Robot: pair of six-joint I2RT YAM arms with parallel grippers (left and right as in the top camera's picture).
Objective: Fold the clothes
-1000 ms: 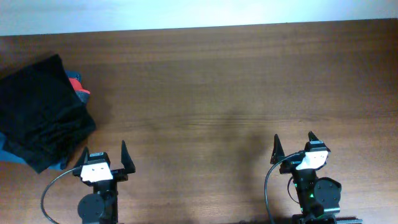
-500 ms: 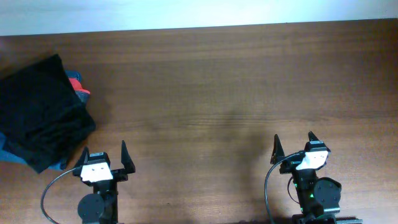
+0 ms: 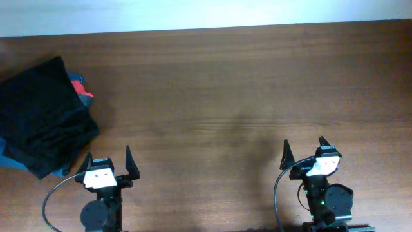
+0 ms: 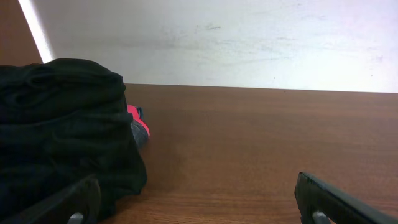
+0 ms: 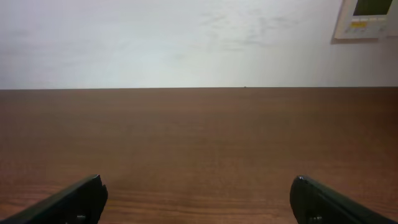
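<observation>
A pile of folded black clothes (image 3: 42,113) lies at the table's left edge, with red and blue-grey cloth showing beneath it. It also shows in the left wrist view (image 4: 59,134), at the left. No collar or logo is visible. My left gripper (image 3: 108,159) is open and empty near the front edge, just right of the pile; its fingers frame the left wrist view (image 4: 199,202). My right gripper (image 3: 304,149) is open and empty at the front right, over bare wood, as the right wrist view (image 5: 199,199) shows.
Red cloth (image 3: 80,89) and a blue-grey edge (image 3: 8,160) peek from under the pile. The brown wooden table (image 3: 225,84) runs to a white wall at the back. A white wall panel (image 5: 367,17) hangs at the upper right of the right wrist view.
</observation>
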